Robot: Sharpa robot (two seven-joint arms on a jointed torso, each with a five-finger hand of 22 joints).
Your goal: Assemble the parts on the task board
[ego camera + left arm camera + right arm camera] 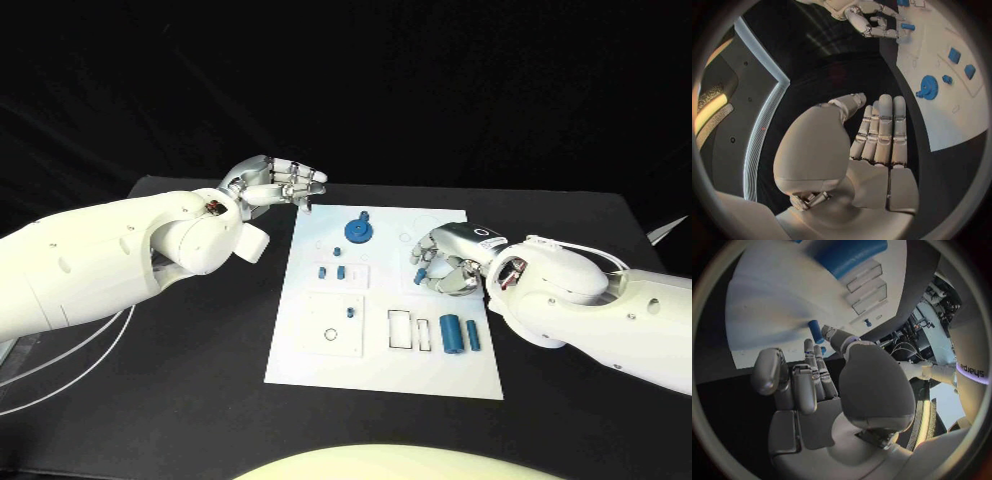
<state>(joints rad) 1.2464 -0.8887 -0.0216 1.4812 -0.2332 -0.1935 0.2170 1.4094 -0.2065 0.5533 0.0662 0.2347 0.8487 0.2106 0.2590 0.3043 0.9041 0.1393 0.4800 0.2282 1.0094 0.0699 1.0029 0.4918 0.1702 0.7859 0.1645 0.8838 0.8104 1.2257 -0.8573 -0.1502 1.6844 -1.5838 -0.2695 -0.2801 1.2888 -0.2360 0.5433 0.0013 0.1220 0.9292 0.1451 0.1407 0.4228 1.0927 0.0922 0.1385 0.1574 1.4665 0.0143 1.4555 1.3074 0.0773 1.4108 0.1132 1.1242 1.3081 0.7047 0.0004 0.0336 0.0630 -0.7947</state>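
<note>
White task board (pixel 382 375) flat mid-bench (pixel 173 420), blue parts (pixel 460 332) lying on it. Left hand (pixel 274 185) off the board's far left corner, fingers straight and close, holding nothing. Right hand (pixel 447 262) over the board's right edge, fingertips near a small blue part (pixel 816 332).

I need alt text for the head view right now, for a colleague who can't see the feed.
A white task board lies on a black table with small blue parts on it. The right hand rests over the board's right edge at a blue part; the left hand hovers off its far left corner, holding nothing.
</note>
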